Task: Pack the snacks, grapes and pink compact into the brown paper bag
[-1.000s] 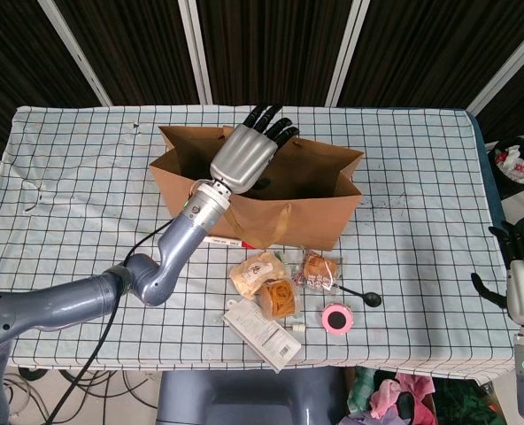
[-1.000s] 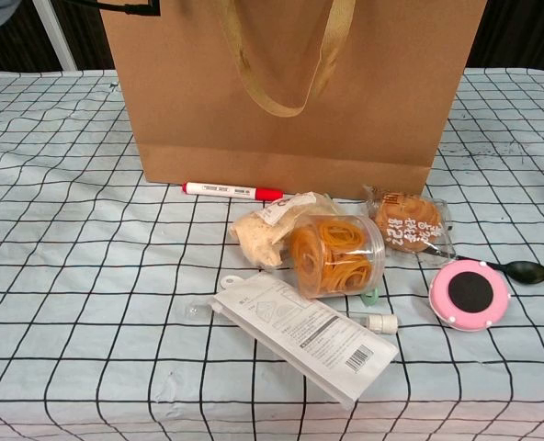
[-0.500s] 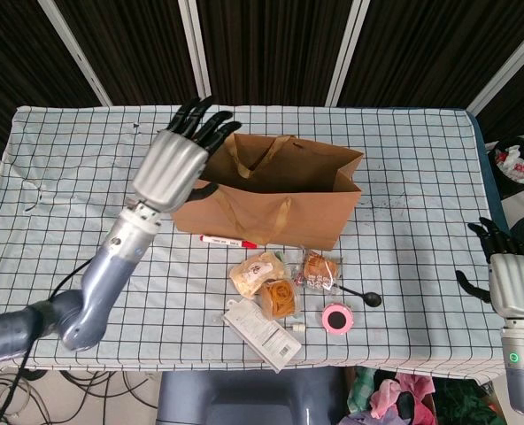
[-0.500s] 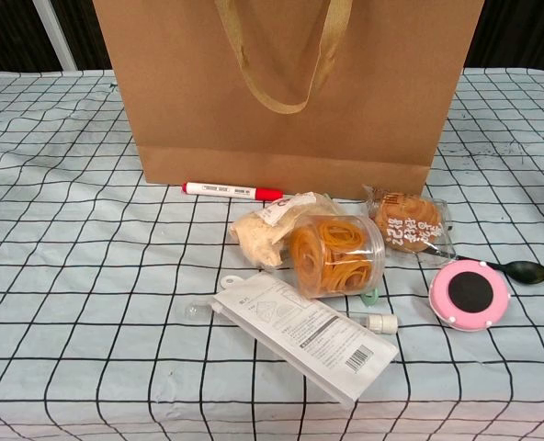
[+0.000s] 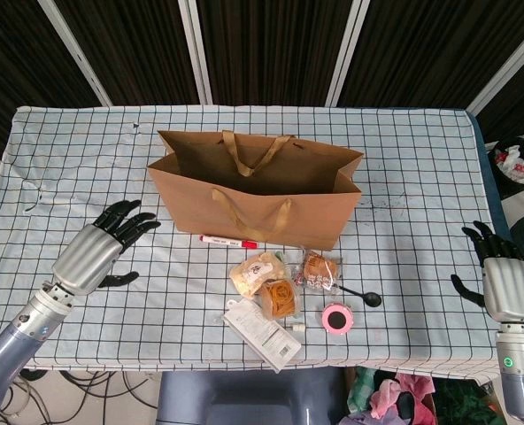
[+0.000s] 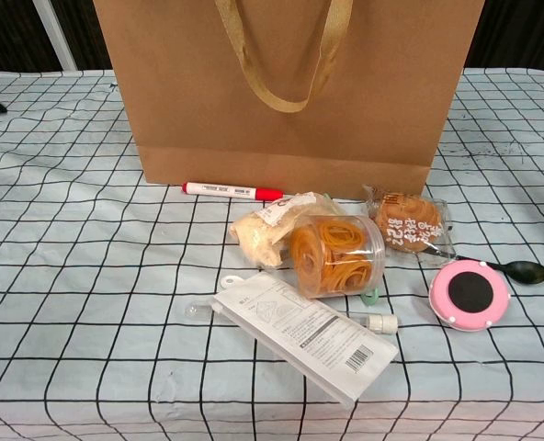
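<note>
The left robot hand (image 5: pixel 94 252) has left the bag (image 5: pixel 262 199) mouth and hangs spread, empty, near the counter's left edge — right robot hand (image 5: pixel 503 282) likewise spread at the right edge. Snacks (image 5: pixel 280 282) and compact (image 5: pixel 337 317) wait by the front edge — unpacked.

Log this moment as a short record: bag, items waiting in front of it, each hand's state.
bag: brown paper bag upright, mouth open, handles down
snacks: pale wrapped bun, clear tub of orange rings, wrapped round cake, all on the table in front of the bag
compact: round pink compact, right of the snacks
grapes: none visible
left hand: open, holds nothing
right hand: open, holds nothing
</note>
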You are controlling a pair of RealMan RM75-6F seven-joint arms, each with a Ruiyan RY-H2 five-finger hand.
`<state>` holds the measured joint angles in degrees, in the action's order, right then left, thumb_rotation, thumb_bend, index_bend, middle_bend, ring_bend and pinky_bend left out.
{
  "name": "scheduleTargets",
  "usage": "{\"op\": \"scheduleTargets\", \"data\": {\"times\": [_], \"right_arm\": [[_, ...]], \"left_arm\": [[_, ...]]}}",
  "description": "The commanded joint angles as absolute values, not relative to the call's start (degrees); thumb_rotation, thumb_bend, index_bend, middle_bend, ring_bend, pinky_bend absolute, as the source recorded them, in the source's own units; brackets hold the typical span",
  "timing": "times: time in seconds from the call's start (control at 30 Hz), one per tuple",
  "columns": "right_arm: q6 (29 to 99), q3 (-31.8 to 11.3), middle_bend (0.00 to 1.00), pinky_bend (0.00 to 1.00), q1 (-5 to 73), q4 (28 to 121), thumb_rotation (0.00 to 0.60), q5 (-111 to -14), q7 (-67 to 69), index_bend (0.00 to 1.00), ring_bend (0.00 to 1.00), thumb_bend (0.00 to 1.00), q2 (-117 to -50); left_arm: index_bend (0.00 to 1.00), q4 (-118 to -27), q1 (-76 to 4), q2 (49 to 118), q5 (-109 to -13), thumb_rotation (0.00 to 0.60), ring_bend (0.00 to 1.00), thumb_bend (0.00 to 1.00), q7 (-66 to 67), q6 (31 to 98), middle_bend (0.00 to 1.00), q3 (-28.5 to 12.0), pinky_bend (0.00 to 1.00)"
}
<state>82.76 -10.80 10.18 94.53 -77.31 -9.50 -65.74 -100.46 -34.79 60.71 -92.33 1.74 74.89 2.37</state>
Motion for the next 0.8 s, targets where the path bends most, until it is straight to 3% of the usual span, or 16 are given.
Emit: {"op": "scheduleTargets", "data": {"times": [0.03,0.4,0.8], "right_arm": [[83.1,-10.7,0.11,0.23,10.0,94.6,0.6,-77.5,-9.6,0.17,0.2,0.2,-65.6],[84.1,-10.4,0.11,0.23,9.5,94.3,0.6,-77.9,-8.6,0.17,0.2,0.2,-66.0],[84.7,-10.3,0.11,0.23,8.7,94.0,0.6,-77.7,-7.6,0.17,0.2,0.2,-65.6]], "left_arm": [[0.18,-90.8,-35.4,69.2,-95.9,0.6,0.02,0.1,-4.2,67.6,0.17,4.9,0.11],[0.17,-83.1,-42.2,83.4,-96.1,0.6,0.01,0.1,-4.7,56.8,0.14,2.5,0.11],[0.17,-76.6,-46.3,95.1,-93.0,0.6,0.0,0.1,0.8,54.2,0.1,-3.6,0.11]]}}
